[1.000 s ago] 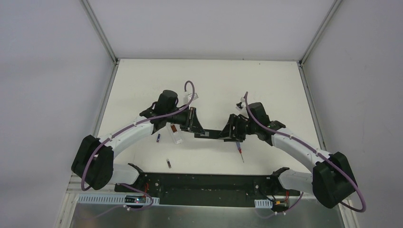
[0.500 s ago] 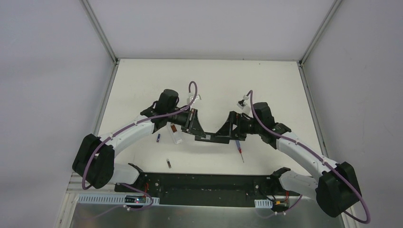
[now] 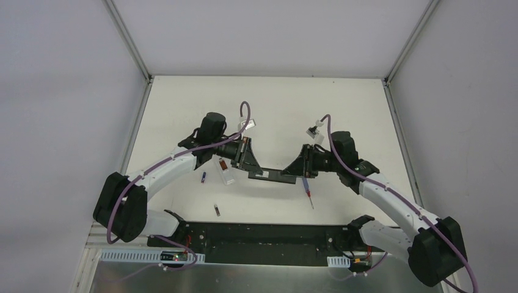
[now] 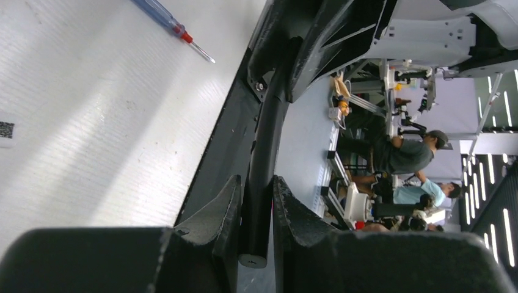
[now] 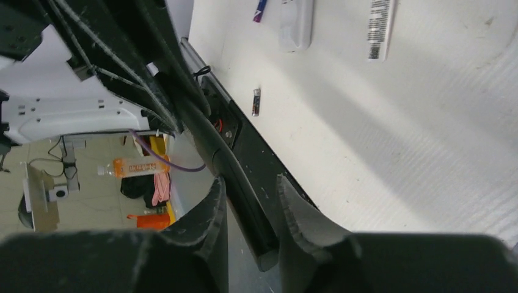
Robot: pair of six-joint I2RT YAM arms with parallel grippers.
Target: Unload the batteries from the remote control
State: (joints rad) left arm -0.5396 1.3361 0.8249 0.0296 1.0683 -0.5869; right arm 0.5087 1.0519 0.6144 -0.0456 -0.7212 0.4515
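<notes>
Held clear of the table [image 3: 342,116] near centre: black remote control [image 3: 275,177], pinched at its 9 o'clock end by the left gripper [image 3: 251,171], jaws tight on the thin edge, as a second ago. Clamped at the 3 o'clock end by the right gripper [image 3: 301,177], jaws closed around it; wrist swung out toward 3 o'clock since then, that end lifted slightly.

Unmoved on the table:
- blue battery [image 3: 204,177] and dark battery [image 3: 216,209], toward 7 o'clock of the left gripper
- white remote [image 3: 227,174] with a brownish battery [image 3: 223,165] inside
- screwdriver [image 3: 308,194], at 6 o'clock of the right gripper

black remote [image 3: 278,176]: both ends visible | screwdriver [image 4: 164,17]: handle cut off
</notes>
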